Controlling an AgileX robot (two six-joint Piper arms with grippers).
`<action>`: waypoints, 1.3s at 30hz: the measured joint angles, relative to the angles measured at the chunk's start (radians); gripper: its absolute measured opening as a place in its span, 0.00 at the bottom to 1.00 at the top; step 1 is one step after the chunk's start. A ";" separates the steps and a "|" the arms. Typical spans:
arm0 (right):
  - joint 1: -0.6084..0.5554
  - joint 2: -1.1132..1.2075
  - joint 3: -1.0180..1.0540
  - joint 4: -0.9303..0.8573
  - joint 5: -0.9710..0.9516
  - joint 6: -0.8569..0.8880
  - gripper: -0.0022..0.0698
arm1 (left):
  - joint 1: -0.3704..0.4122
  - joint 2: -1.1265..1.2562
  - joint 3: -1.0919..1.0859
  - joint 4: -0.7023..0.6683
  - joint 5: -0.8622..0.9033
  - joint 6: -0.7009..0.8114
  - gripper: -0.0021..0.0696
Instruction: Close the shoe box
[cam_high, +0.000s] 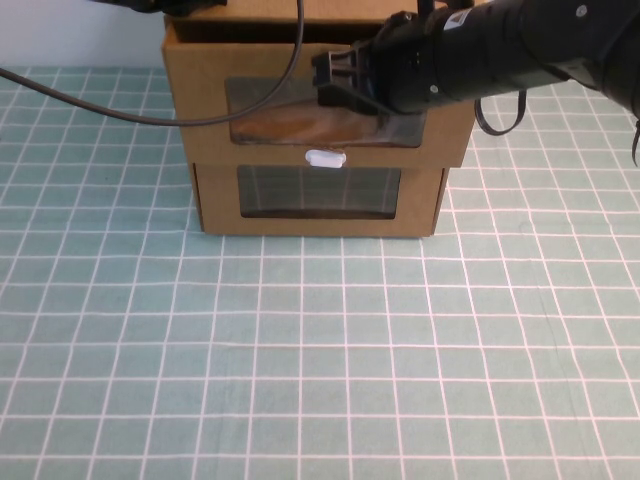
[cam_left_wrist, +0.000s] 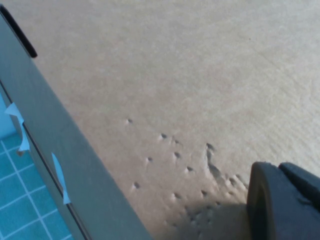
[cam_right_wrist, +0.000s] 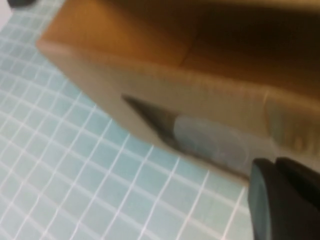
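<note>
The shoe box (cam_high: 200, 110) is brown cardboard and sits on top of a second cardboard box. Its drawer front has a wide clear window (cam_high: 270, 115) and a small white pull tab (cam_high: 325, 158), and it stands out forward of its sleeve. A brown shoe shows behind the window. My right gripper (cam_high: 335, 85) reaches in from the right and is against the drawer front at the window's right half. In the right wrist view the gripper (cam_right_wrist: 285, 200) is close to the window (cam_right_wrist: 210, 140). My left gripper (cam_high: 175, 5) is over the box's top at the back left, resting by the cardboard top (cam_left_wrist: 175, 75).
The lower cardboard box (cam_high: 215, 205) has a narrower rectangular window (cam_high: 318, 192) and stands on a green checked cloth (cam_high: 320, 360). A black cable (cam_high: 150, 118) hangs across the upper box's left front. The cloth stretches open in front of the boxes.
</note>
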 joint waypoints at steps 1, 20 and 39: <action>0.000 0.000 0.000 0.003 -0.016 -0.002 0.01 | 0.000 0.000 0.000 0.000 0.000 0.000 0.02; 0.000 0.077 -0.002 0.030 -0.238 -0.015 0.01 | 0.000 0.000 0.000 0.000 -0.002 0.000 0.02; 0.050 -0.359 0.115 -0.165 0.149 0.126 0.01 | 0.000 -0.324 0.148 -0.003 0.021 0.011 0.02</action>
